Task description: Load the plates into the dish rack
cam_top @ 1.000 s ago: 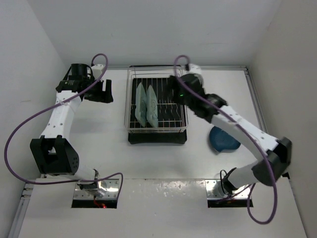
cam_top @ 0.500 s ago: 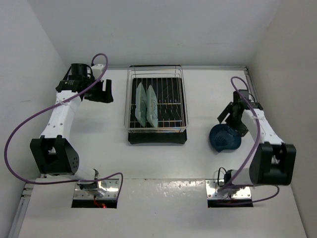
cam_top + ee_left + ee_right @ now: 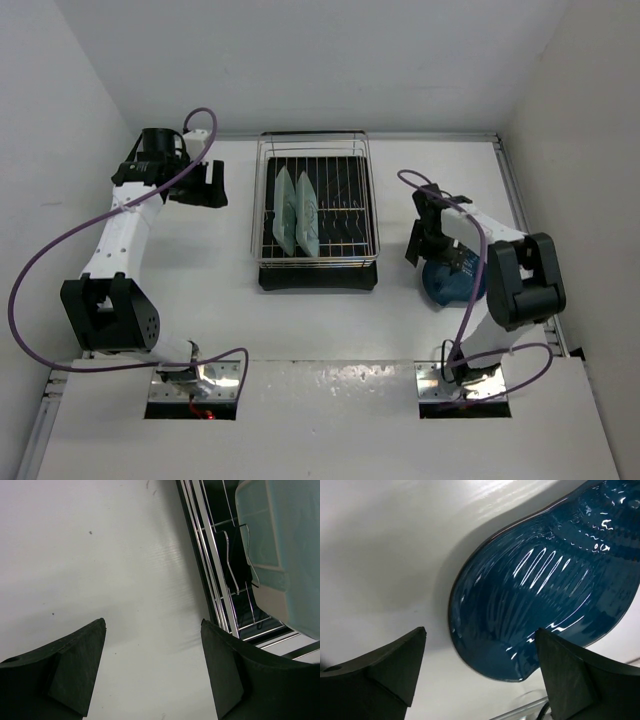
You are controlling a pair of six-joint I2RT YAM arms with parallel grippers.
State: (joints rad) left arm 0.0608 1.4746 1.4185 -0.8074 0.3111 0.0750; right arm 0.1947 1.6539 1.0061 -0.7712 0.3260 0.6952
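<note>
Over the last second the right arm swung off the dish rack [image 3: 345, 200], out toward the 3 o'clock side of the table, then folded back until the right gripper [image 3: 480, 632] hung over the dark blue plate [image 3: 545, 595]. Nothing else changed: the left arm sat parked at 9 o'clock of the rack, and the two mint-green plates [image 3: 285, 210] [image 3: 308, 218] stood on edge in the rack's 9 o'clock half.

The blue plate lay flat on the table at about 4 o'clock from the rack, well apart from it. Both grippers stood with jaws spread wide and nothing between them. The left gripper [image 3: 152, 625] faced bare table beside the rack's wire wall.

In the right wrist view the plate's near rim curved just under the gap between the jaws, and the dish spread away toward 1 o'clock. The right arm was plainly the nearer one. The coming pick would probably turn on dropping one finger inside that rim and the other outside it.
</note>
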